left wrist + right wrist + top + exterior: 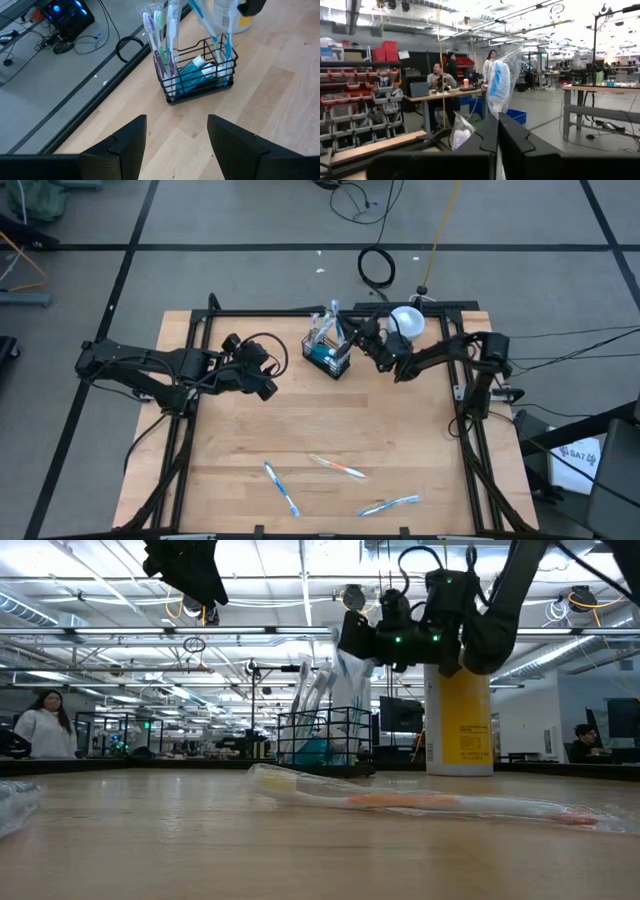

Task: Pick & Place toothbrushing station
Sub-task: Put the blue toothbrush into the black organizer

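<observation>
The toothbrushing station, a small black wire basket (328, 354) (200, 75) (325, 738), stands on the far middle of the table and holds several wrapped toothbrushes upright and a teal tube. My right gripper (354, 333) (352, 640) hovers just above its right side, shut on a clear-wrapped toothbrush with a blue head (498, 82). My left gripper (264, 378) (175, 135) is open, raised left of the basket and pointing at it. My right gripper pinches the wrapped toothbrush between its two fingers, on the wrapper below the head (496, 116). The fingers come roughly level from the table's right. The brush stands nearly upright, head up, over the basket; I cannot tell whether its lower end touches the basket.
A yellow cup with a white lid (407, 321) (459, 720) stands right of the basket, under my right arm. Three wrapped toothbrushes (281, 487) (338, 468) (390, 504) lie near the table's front edge; one (420, 802) is close in the low view. A black frame rims the table.
</observation>
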Tool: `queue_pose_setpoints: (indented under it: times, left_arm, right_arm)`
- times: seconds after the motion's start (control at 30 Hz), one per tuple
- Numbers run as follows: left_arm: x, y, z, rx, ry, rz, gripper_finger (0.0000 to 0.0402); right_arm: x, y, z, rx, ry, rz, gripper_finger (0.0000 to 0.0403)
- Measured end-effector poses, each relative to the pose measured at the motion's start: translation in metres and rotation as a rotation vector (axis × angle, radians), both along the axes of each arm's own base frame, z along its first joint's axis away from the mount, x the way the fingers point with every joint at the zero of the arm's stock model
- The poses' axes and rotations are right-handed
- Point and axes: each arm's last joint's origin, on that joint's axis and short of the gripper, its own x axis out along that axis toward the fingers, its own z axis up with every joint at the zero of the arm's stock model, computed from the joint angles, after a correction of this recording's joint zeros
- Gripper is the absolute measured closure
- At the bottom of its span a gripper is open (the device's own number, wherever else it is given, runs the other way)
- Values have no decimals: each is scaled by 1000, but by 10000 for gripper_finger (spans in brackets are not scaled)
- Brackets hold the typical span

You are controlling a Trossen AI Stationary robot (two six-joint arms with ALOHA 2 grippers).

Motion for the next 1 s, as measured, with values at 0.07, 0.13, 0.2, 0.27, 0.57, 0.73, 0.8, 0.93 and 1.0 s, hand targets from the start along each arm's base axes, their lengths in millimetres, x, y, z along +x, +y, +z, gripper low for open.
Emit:
queue_pose_setpoints:
  times: [0.07, 0.13, 0.2, 0.27, 0.57, 0.73, 0.8, 0.93, 1.0]
  left_arm:
    - [0, 0, 0, -1, 0, -1, 185]
    - [0, 0, 0, -2, 0, -1, 186]
    - [0, 0, 0, -2, 0, -1, 185]
    - [0, 0, 0, -1, 1, -2, 186]
    - [0, 0, 0, -1, 4, -5, 186]
    - [0, 0, 0, 0, 5, -6, 186]
    - [0, 0, 0, 0, 5, -7, 186]
    - [0, 0, 0, 0, 5, -6, 186]
    - [0, 0, 0, 0, 4, -6, 186]
  right_arm:
    - [0, 0, -2, -24, -32, -5, 403]
    - [0, 0, -3, -34, -39, -8, 403]
    - [2, 1, -7, -27, -22, -4, 403]
    - [3, 4, -9, -30, -10, 0, 403]
    - [-3, 29, -21, -40, 58, -113, 403]
    - [-10, 33, -29, -19, 70, -105, 403]
    - [-11, 33, -30, -6, 64, -102, 403]
    - [-13, 28, -28, -26, 77, -118, 403]
    - [-14, 26, -26, -43, 86, -130, 403]
